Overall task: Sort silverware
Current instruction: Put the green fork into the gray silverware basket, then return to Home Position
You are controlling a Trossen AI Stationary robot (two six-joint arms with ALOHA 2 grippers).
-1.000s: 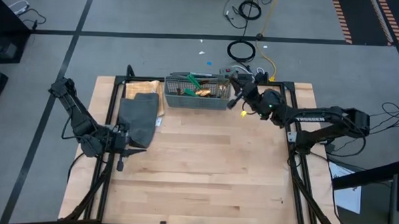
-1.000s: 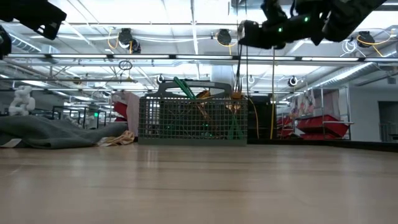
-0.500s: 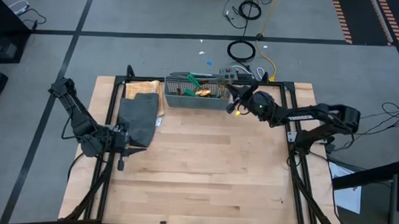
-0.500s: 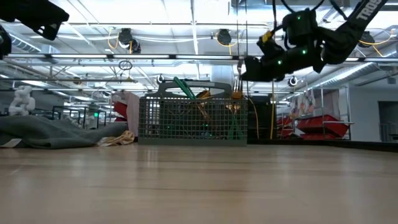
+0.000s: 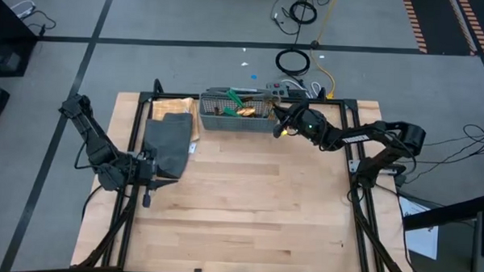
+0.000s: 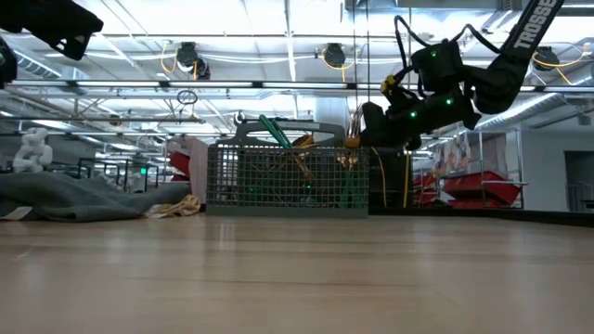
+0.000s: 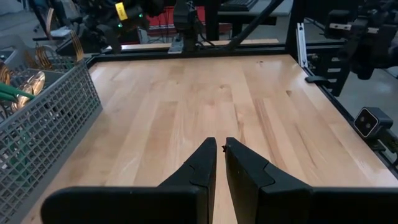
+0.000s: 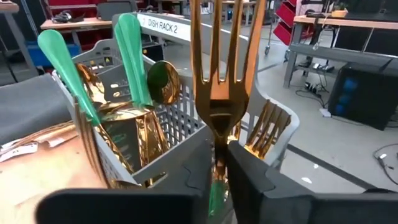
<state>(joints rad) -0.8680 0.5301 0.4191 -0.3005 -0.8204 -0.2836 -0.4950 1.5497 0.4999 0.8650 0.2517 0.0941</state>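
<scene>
The grey mesh basket (image 5: pixel 237 112) stands at the table's far edge. In it, slim gold utensils with green handles (image 8: pixel 134 59) stand on end. My right gripper (image 5: pixel 279 126) hovers at the basket's right end, shut on a gold fork (image 8: pixel 217 93). In the low view, the fork (image 6: pixel 355 122) stands just above the basket's rim. My left gripper (image 5: pixel 155 170) waits at the table's left edge, shut and holding nothing; its fingers (image 7: pixel 205 163) point across bare wood. My right gripper (image 8: pixel 217 165) pinches the fork between its two fingers at the neck (image 8: pixel 217 142), just below the tines. The green handle (image 8: pixel 214 193) runs down between the fingers. The fingers reach in level from the table's right and lie across the fork. The fork is upright with its tines up, and it is lifted off the table.
A grey folded cloth (image 5: pixel 167 141) lies on the table's left part, left of the basket, with a tan sheet (image 5: pixel 166 109) under its far end. The wide wooden table top (image 5: pixel 248 201) lies in front of the basket. Black frame rails (image 5: pixel 357 196) run along both sides.
My right gripper has come down at the basket's right end. It has stayed shut on the fork. The fork has dropped from well above the basket to just over its rim.
</scene>
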